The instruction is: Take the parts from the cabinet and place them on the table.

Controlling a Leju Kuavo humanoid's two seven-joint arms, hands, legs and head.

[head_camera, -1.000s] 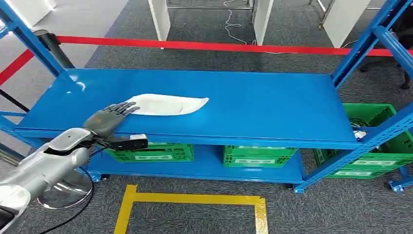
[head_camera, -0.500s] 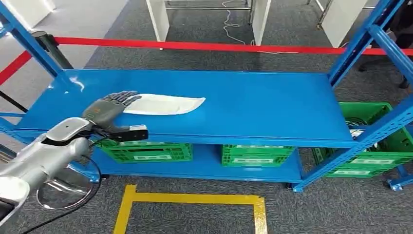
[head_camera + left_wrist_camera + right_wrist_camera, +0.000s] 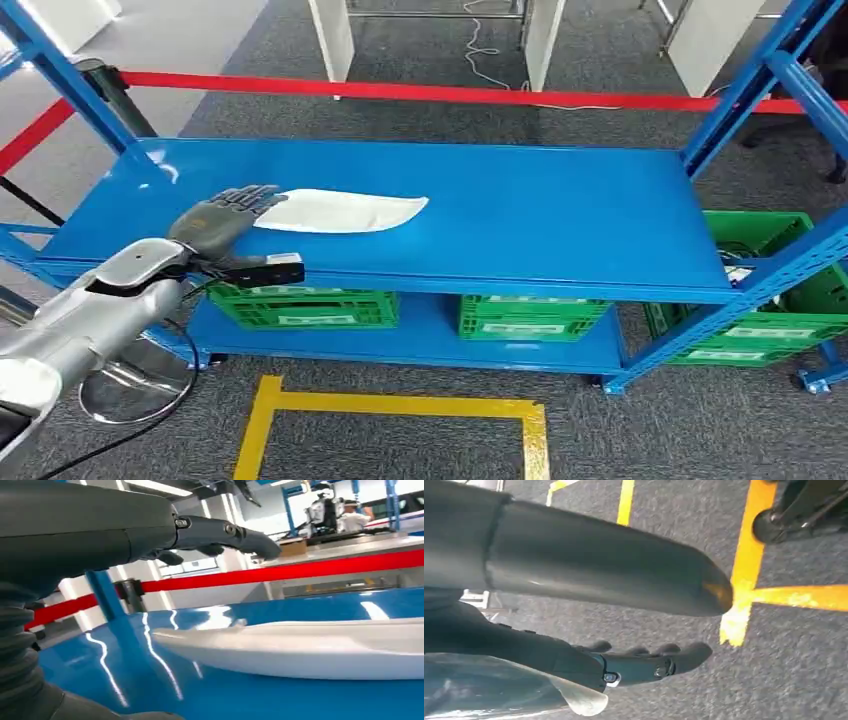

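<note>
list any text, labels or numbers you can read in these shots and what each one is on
No text can be read.
White labels on the green crates under the blue shelf: too small and blurred to read.
White part beside the left robot hand: no print visible.
Red barrier tape and yellow floor tape: plain, no lettering.

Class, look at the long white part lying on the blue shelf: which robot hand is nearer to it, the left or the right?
The left. The left robot hand hovers at the near end of the white part on the blue shelf, fingers spread above it. The right robot hand hangs down over the grey floor, away from the part.
</note>
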